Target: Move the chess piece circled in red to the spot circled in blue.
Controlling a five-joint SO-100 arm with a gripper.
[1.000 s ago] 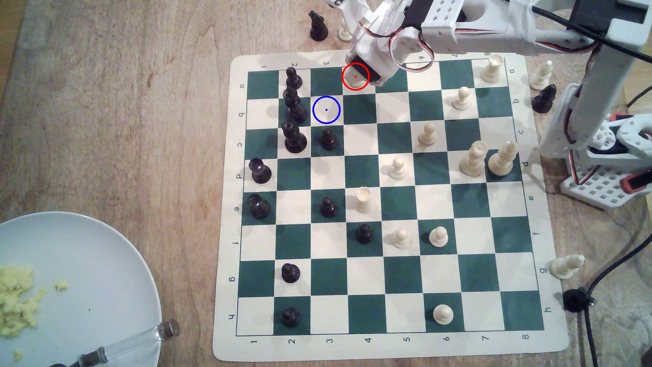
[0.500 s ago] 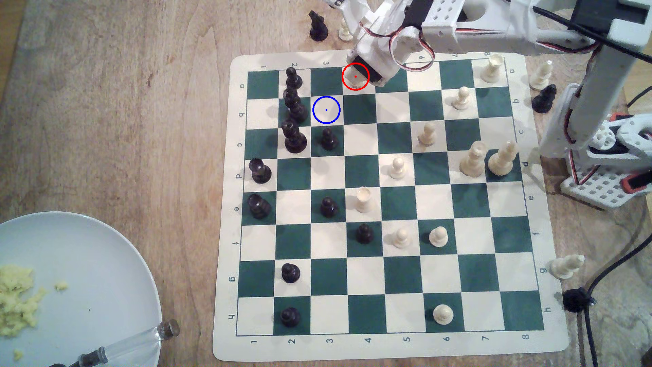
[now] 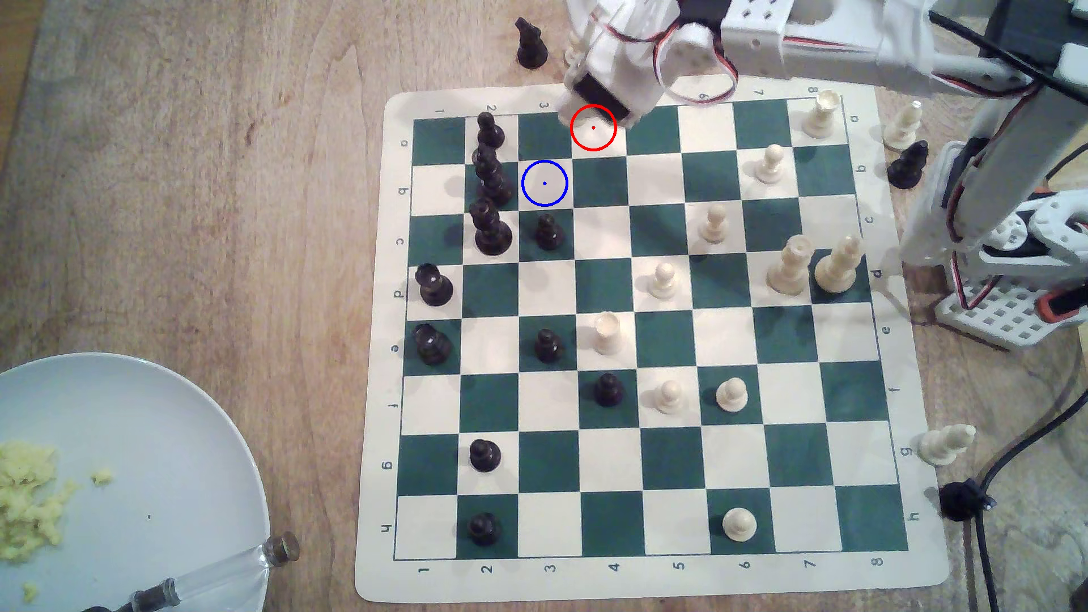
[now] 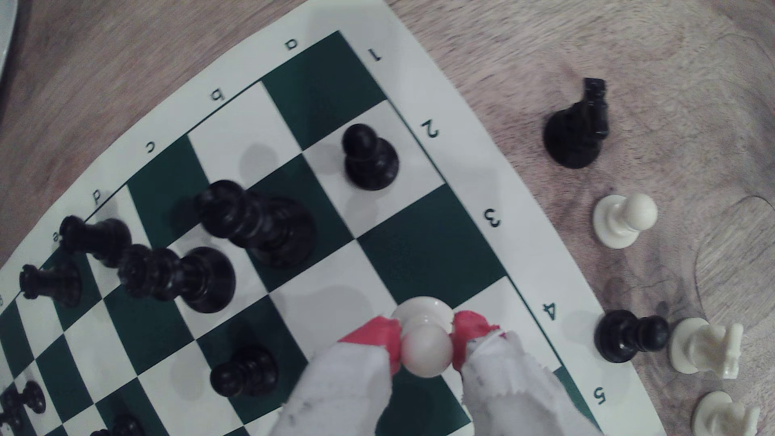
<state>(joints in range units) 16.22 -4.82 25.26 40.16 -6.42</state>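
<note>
The chess piece circled in red, a cream pawn (image 4: 425, 350), is clamped at its neck and ball head between my red fingertips (image 4: 379, 335). My gripper (image 4: 425, 337) is shut on it. In the exterior view the gripper (image 3: 600, 100) hangs over the board's far edge and covers the pawn, while the red ring (image 3: 593, 127) encloses a bare light square. The spot circled in blue (image 3: 544, 183) is an empty light square, one column to the exterior view's left and one row nearer than the red ring.
Tall black pieces (image 3: 488, 170) crowd the column just left of the blue spot in the exterior view, and a black pawn (image 3: 549, 232) stands on the square just below it. A black knight (image 3: 531, 44) stands off the board's far edge. A plate (image 3: 176, 423) lies at the lower left.
The gripper has risen and drawn back toward the board's far edge with the pawn. The red-ringed square, which held the pawn's base before, is now bare.
</note>
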